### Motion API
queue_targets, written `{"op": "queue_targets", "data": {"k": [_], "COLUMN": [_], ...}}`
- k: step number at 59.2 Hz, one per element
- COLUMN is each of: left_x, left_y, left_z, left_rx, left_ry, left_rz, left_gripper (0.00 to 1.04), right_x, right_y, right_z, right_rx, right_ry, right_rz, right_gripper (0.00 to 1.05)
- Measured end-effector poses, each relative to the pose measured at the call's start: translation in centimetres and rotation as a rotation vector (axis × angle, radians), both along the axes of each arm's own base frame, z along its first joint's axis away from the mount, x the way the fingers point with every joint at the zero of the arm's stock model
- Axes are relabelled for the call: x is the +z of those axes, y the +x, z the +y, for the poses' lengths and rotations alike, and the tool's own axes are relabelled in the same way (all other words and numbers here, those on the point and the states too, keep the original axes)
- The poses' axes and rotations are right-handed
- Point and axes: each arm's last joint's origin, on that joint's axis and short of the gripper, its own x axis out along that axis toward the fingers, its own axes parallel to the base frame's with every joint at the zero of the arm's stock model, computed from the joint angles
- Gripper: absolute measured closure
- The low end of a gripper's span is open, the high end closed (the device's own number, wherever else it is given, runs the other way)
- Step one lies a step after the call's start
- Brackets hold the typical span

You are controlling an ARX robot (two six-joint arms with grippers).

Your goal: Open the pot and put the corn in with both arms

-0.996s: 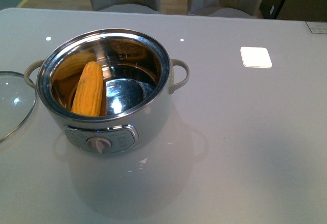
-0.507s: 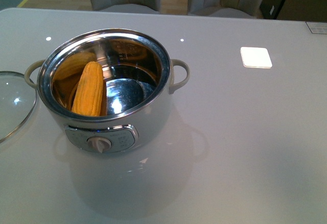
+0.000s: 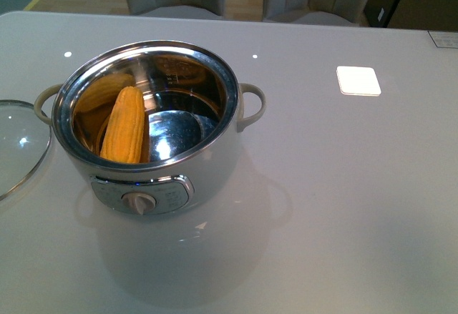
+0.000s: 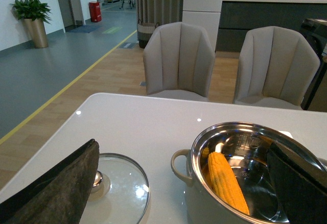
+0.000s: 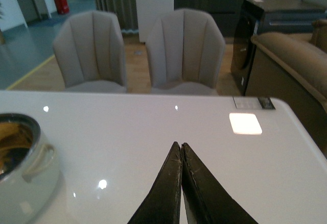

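Note:
The white pot stands open on the table, left of centre in the front view. The yellow-orange corn leans inside against its steel wall. The pot and the corn also show in the left wrist view, and the pot's edge shows in the right wrist view. My left gripper is open and empty, its fingers wide apart, held back from the pot and the lid. My right gripper is shut and empty above bare table, to the right of the pot. Neither arm shows in the front view.
The glass lid lies flat on the table left of the pot, knob up. A white square pad lies at the far right. Two grey chairs stand behind the table's far edge. A brown sofa is to the right.

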Motion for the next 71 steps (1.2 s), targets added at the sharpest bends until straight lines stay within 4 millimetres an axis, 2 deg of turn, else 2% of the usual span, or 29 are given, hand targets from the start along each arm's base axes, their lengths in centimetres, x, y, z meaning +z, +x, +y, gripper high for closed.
{"op": "queue_targets", "data": {"k": [6, 29, 34, 41, 59, 62, 71], "left_x": [0.00, 0.00, 0.00, 0.00, 0.00, 0.00, 0.00], "left_y": [0.00, 0.00, 0.00, 0.00, 0.00, 0.00, 0.00], "left_z": [0.00, 0.00, 0.00, 0.00, 0.00, 0.00, 0.00], "left_rx": [0.000, 0.000, 0.000, 0.000, 0.000, 0.000, 0.000], "left_ry": [0.000, 0.000, 0.000, 0.000, 0.000, 0.000, 0.000], "left_rz": [0.000, 0.000, 0.000, 0.000, 0.000, 0.000, 0.000], "left_gripper": [0.07, 0.07, 0.07, 0.07, 0.07, 0.07, 0.07], "right_x": [-0.04, -0.03, -0.03, -0.03, -0.03, -0.03, -0.03], "right_y": [-0.71, -0.76, -0.76, -0.76, -0.76, -0.76, -0.76], "right_z": [0.00, 0.00, 0.00, 0.00, 0.00, 0.00, 0.00], "right_rx": [0.000, -0.001, -0.001, -0.001, -0.001, -0.001, -0.001], "right_ry": [0.000, 0.000, -0.001, -0.001, -0.001, -0.001, -0.001], "right_rz": [-0.013, -0.016, -0.016, -0.016, -0.016, -0.016, -0.016], "right_gripper": [1.03, 1.03, 0.91, 0.65, 0.13, 0.07, 0.09]}}
